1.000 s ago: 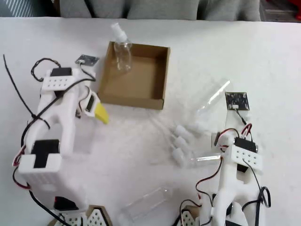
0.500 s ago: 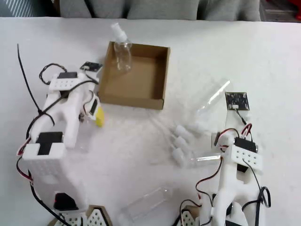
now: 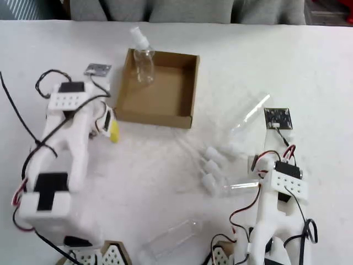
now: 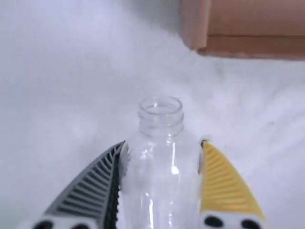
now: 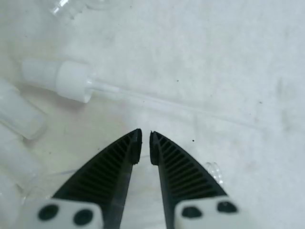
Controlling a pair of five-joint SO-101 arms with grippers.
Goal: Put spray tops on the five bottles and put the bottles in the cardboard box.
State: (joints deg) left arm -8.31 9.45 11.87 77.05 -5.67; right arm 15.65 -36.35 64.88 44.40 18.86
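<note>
My left gripper (image 4: 162, 143) is shut on a clear bottle (image 4: 159, 157) with an open neck and no spray top, held between the grey and the yellow finger (image 3: 113, 131). It sits just off the near left corner of the cardboard box (image 3: 160, 91). One bottle with a spray top (image 3: 143, 58) leans in the box's far left corner. My right gripper (image 5: 141, 148) is shut with nothing in it, low over the table beside a loose spray top (image 5: 71, 81) with a long tube. Several white spray tops (image 3: 212, 165) lie in front of the right arm.
A clear bottle (image 3: 251, 113) lies to the right of the box, and another one (image 3: 171, 237) lies near the front edge between the arms. Black cables loop around the left arm (image 3: 60, 149). The box corner (image 4: 200, 28) is close ahead of the held bottle.
The left arm has swung a little back and forth beside the box, its yellow finger ending slightly nearer the box. The right arm and the loose parts have not moved.
</note>
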